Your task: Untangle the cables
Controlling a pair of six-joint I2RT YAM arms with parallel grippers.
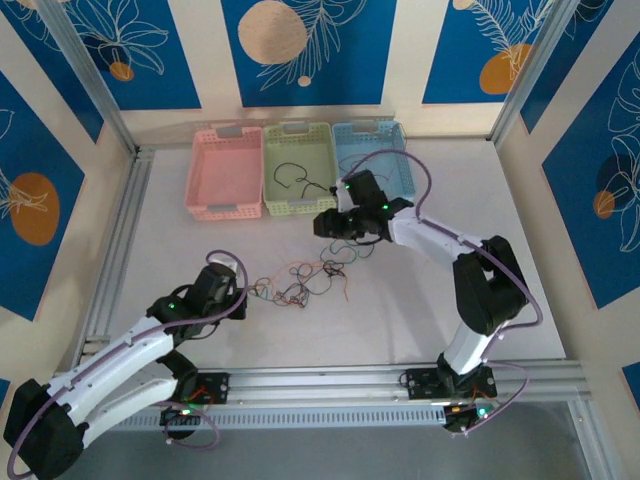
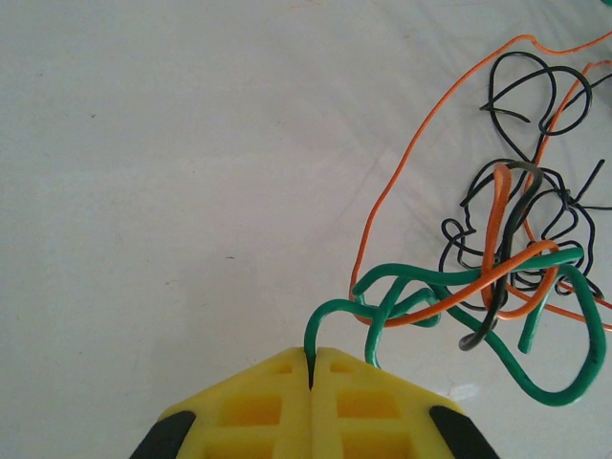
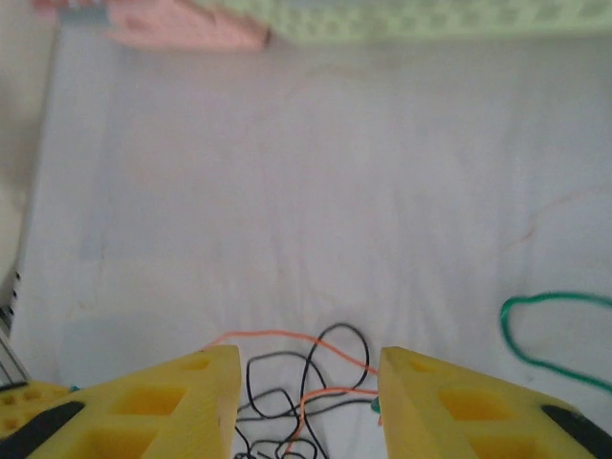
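Closest to my left wrist camera are my own yellow fingers (image 2: pixel 258 406). My left gripper (image 2: pixel 311 359) is pressed together with the end of the green wire (image 2: pixel 449 282) pinched in the seam. From the tips that wire rises, bends right and runs into the knot.

The cables (image 1: pixel 300 285) lie in a loose tangle on the table (image 1: pixel 420 310), between my two arms and just beside the left tips. In the knot the green wire loops around an orange wire (image 2: pixel 402 172) and several black wires (image 2: pixel 521 96). Which strand passes over which I cannot tell at every crossing.

My right gripper (image 3: pixel 308 359) hangs over the far side of the tangle with its jaws apart and nothing between them. Black and orange loops lie on the table below the gap, and a green loop lies off to one side.

Beyond the tangle stand a pink basket (image 1: pixel 228 131), a green basket (image 1: pixel 297 128) and a blue basket (image 1: pixel 370 127). One black strand lies in the green basket.

I judge these wires light and springy: they hold their curls, and the smooth sleeve may slip in a loose pinch. A tug on one strand will likely drag the whole bundle, so my left grip should serve as the anchor. I would take the next strand with the right near a free end or on an outer loop, clear of the crossings, and draw it out slowly so the knot does not tighten
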